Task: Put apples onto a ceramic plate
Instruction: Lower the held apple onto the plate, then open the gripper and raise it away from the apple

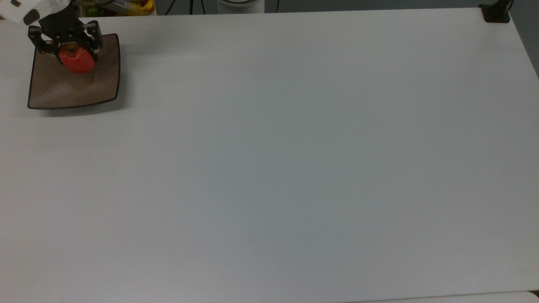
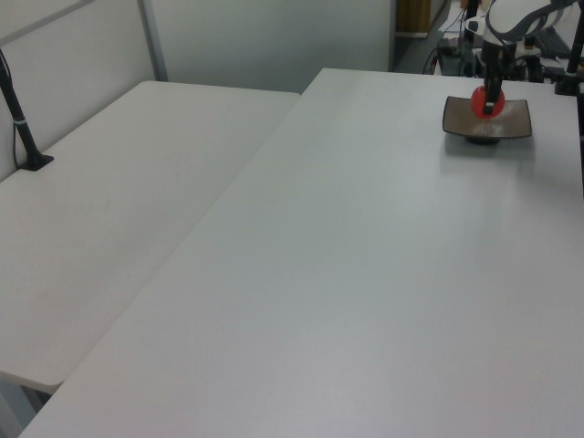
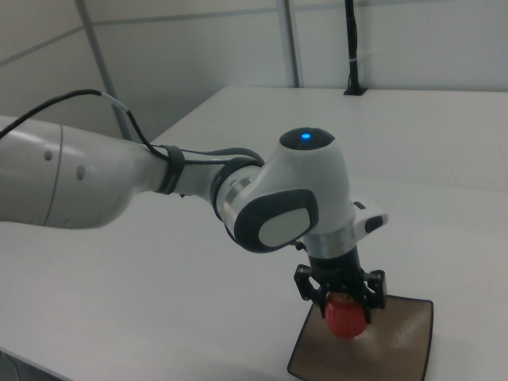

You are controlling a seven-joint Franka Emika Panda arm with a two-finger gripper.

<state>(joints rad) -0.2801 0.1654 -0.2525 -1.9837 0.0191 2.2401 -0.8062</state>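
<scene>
While the gripper (image 1: 67, 42) hangs in the upper left of the top view, its two black fingers are closed on the apple (image 1: 77, 60), which sits over the upper part of the ceramic plate (image 1: 73, 88). The plate lies near the upper left corner of the white table (image 1: 294, 168), and the carrying step looks nearly over: what remains is the set-down. Along the top edge of the frame, behind the plate, some yellow and green clutter (image 1: 126, 5) sits off the table; a dark clamp (image 1: 496, 12) stands at the upper right corner, well apart.

In the left view, upper right, the apple (image 2: 484, 101) appears low against the plate (image 2: 511, 123), though I cannot tell whether it touches the dish. A second table (image 2: 109, 210) fills the left side of the frame, with a black post (image 2: 23, 128) at its left edge.

In the right view, lower centre, the gripper (image 3: 343, 295) holds the apple (image 3: 345, 316) just above the plate (image 3: 397, 349), with the white arm (image 3: 159, 178) reaching in from the left. The next move, as I judge it, calls for a short descent toward the dished centre, then release; nothing blocks the way, though a round apple may roll.
</scene>
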